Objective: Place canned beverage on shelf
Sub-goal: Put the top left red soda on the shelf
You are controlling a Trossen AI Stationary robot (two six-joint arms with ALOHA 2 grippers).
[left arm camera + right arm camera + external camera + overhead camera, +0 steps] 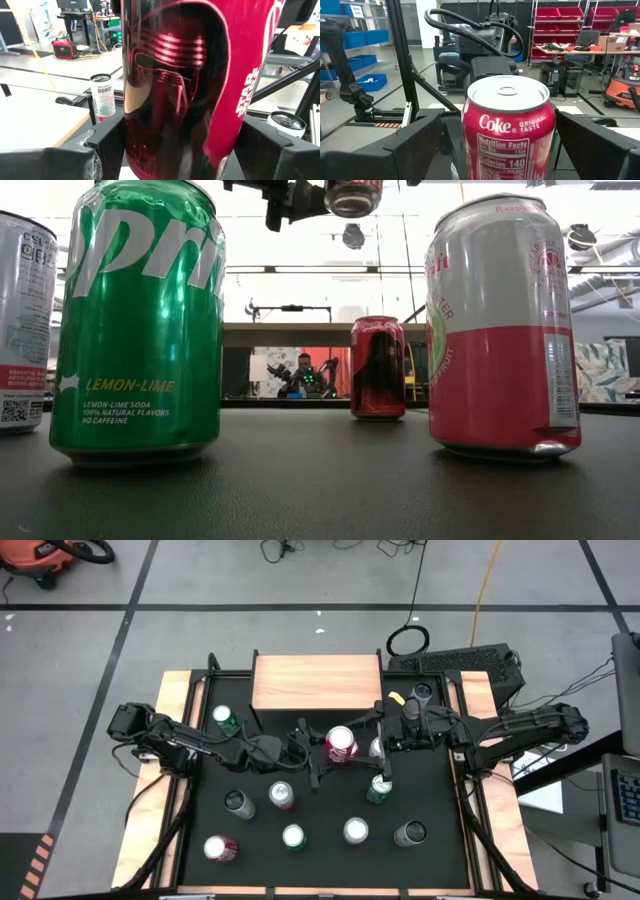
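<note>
A red Coke can with a dark masked figure printed on it hangs above the middle of the black table. My left gripper comes from the table's left and is shut on it. My right gripper comes level from the right and stands open, one finger on each side of the same can, apart from it. The low view shows the can's bottom high above the table. The shelf, a light wood plank, stands at the table's far edge with nothing on it. My left gripper pinches the can's side wall between its two fingers, one on each side of the can's lower half. The fingers come level from the table's left. The can stands upright in the hold, lifted clear of the table.
Several other cans stand on the table: a green one at the far left, a silver one and a green one under my right gripper, and more along the near side. Wooden rails line the table's sides.
</note>
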